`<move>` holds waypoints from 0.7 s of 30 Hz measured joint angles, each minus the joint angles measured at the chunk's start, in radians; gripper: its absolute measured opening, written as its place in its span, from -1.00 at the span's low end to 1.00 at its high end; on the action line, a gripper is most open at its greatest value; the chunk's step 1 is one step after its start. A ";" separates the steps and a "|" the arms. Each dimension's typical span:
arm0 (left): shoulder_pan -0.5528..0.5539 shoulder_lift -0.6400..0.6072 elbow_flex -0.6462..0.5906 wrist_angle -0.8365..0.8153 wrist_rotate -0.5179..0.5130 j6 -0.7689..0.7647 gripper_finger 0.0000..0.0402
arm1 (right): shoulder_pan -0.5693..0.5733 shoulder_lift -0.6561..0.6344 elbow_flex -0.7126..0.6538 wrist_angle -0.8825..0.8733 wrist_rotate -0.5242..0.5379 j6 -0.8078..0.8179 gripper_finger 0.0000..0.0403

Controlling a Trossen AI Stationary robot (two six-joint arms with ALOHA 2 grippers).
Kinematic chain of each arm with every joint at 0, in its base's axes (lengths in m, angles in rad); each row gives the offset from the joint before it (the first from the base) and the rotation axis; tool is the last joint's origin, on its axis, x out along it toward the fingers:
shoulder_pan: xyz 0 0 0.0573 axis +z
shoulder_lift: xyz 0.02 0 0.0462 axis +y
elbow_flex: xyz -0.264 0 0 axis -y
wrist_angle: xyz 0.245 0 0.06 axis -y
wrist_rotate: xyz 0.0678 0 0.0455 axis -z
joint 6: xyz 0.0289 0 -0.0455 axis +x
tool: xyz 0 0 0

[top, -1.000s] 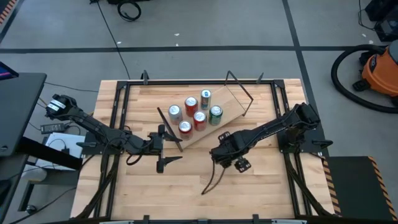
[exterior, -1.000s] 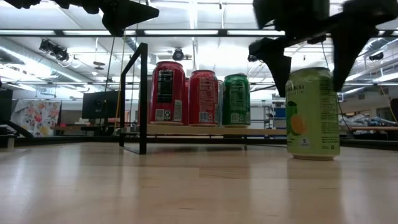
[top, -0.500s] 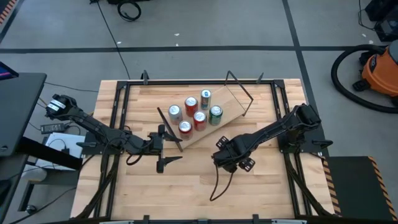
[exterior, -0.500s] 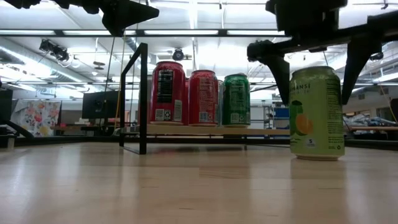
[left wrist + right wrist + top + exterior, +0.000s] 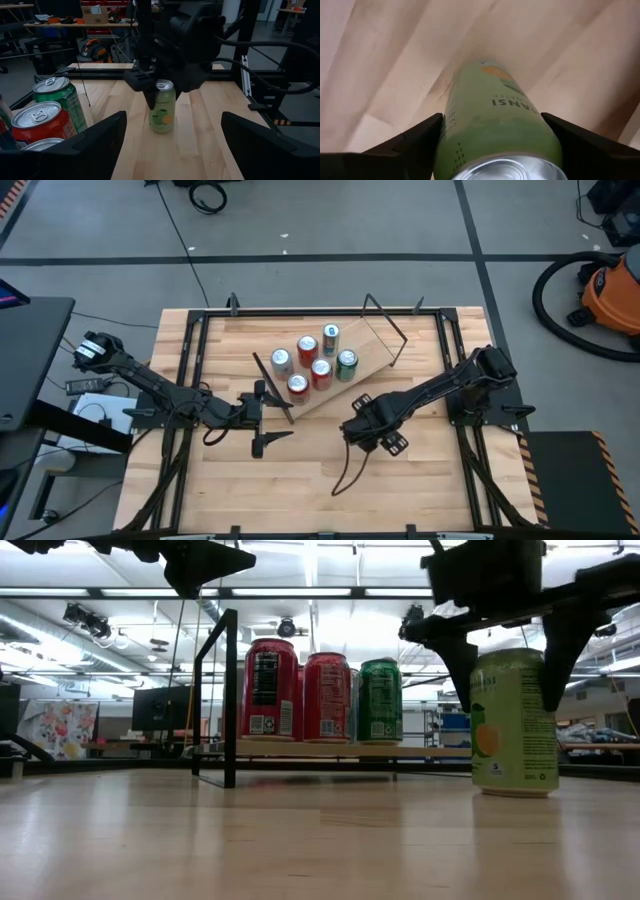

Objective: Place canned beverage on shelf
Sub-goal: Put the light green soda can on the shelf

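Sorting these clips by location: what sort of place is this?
Likely a robotics lab or workshop: a black-framed wooden table on a taped concrete floor, an orange shop vacuum nearby, workbenches behind.

R gripper [image 5: 507, 665] drops lower over the green can [image 5: 514, 722] & its fingers [image 5: 462, 665] narrow in, now hugging the can's sides.

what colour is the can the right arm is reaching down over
Light green, with an orange-and-green fruit picture on the can; the low view shows it best.
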State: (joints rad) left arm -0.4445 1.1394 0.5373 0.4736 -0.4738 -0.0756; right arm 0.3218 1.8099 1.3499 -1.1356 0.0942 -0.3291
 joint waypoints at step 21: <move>0.000 0.000 0.000 0.000 0.000 0.000 0.67 | -0.103 -0.089 -0.005 -0.074 -0.001 0.226 0.63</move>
State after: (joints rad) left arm -0.4446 1.1393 0.5373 0.4732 -0.4737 -0.0757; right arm 0.2192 1.7209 1.3453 -1.2097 0.0931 -0.1033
